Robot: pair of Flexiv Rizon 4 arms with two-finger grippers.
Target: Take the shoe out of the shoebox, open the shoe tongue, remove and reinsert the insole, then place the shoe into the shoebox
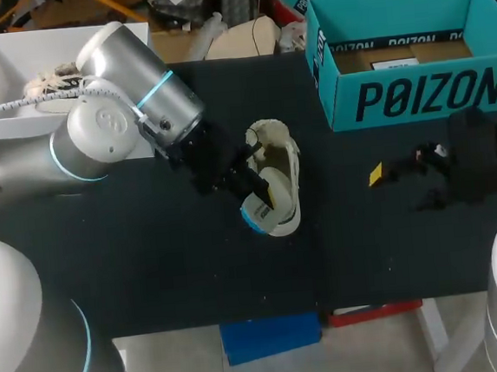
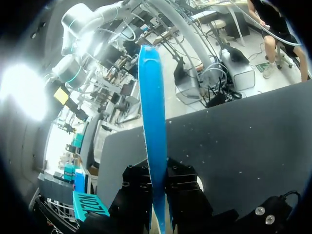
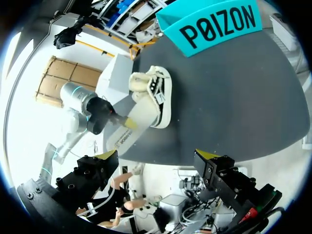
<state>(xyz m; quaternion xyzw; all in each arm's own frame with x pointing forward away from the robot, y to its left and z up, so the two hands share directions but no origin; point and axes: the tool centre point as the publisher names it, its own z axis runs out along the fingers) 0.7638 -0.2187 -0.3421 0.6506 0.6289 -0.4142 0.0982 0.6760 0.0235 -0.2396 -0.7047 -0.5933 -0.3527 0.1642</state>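
A cream shoe [image 1: 273, 153] lies on the black table [image 1: 151, 264], near its middle. My left gripper [image 1: 250, 179] is shut on the insole [image 1: 266, 209], cream on top and blue underneath, which slants out of the shoe's near end. From the left wrist the insole [image 2: 153, 131] shows edge-on as a blue strip clamped in the left gripper [image 2: 159, 197]. My right gripper [image 1: 397, 173] rests open over the table's right side with nothing in it. Its wrist view looks past the open right gripper [image 3: 158, 158] to the shoe [image 3: 157, 92], the insole [image 3: 132, 126] and the left gripper [image 3: 118, 119].
The teal shoebox [image 1: 423, 94] stands open at the back right, also seen as the shoebox [image 3: 214, 24] beyond the shoe. A white box lid [image 1: 0, 81] with another shoe in it lies at the back left behind my left arm.
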